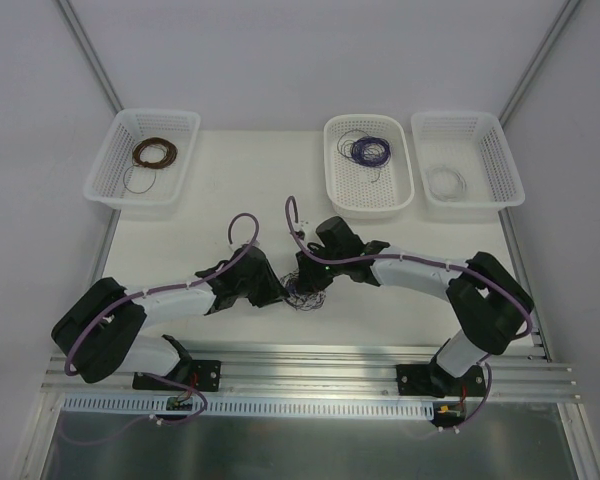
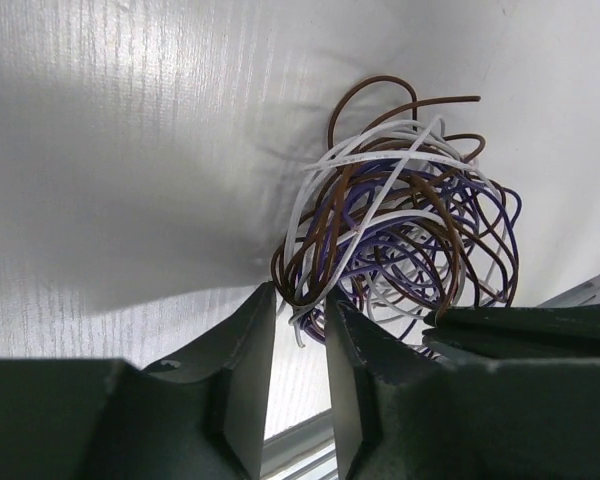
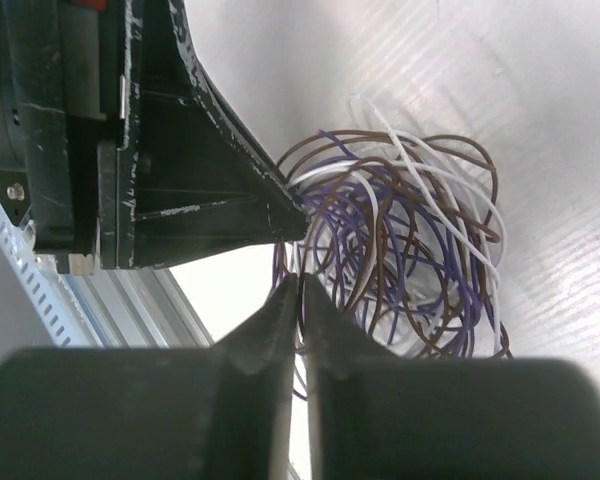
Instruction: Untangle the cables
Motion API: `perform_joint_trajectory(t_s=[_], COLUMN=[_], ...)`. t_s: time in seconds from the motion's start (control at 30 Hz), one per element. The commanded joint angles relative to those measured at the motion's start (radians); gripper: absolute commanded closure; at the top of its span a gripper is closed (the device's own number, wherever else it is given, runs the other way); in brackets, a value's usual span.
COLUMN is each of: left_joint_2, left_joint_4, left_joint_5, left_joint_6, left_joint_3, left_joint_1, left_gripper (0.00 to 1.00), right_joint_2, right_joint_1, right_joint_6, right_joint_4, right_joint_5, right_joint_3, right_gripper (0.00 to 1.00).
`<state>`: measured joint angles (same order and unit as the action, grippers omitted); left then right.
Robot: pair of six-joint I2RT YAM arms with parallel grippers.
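Cables (image 2: 410,230): brown, purple and white strands lay in one tangle on the white table (image 1: 180,240), near its front edge | left gripper (image 2: 300,305): jaws stood narrowly apart, a brown loop and a white strand in the gap | right gripper (image 3: 298,290): jaws pressed almost together, pinching strands at the tangle's rim

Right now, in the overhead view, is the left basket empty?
No, a brown coil of wire lies inside the left basket.

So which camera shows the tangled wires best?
Left wrist: the wires show whole, brown, purple and white loops clear. Right wrist is close, but the left hand covers some. From the top, just a tiny knot.
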<state>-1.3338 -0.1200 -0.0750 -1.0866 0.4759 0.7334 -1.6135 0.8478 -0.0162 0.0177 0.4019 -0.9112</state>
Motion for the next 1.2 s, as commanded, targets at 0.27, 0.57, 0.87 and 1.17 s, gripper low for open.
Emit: perform_joint_trajectory(t_s=[0.27,0.57,0.87,1.17], left_joint_2=[0.024,0.065,0.068,0.036], left_joint_4=[0.074,0.243,0.312,0.355], left_joint_5=[0.070,0.187,0.202,0.188], left_joint_6=[0.036,0.102,0.131,0.159], left_joint_3=[0.024,0.079,0.095,0.130], left_joint_1=[0.008,0.004,-0.046,-0.101], left_gripper=[1.00,1.00,1.00,1.00], right_joint_2=[0.260,0.519,0.727,0.874], right_joint_1=[0.000,-0.081,-0.171,-0.185], right_joint_6=[-0.056,-0.093,-0.154,-0.197], right_joint_4=[0.201,0.419,0.612,0.660], right_joint_5=[-0.127,-0.274,-0.357,-0.498], right_joint_3=[-0.130,-0.264,-0.442,-0.566], right_gripper=[0.99,0.99,0.99,0.99])
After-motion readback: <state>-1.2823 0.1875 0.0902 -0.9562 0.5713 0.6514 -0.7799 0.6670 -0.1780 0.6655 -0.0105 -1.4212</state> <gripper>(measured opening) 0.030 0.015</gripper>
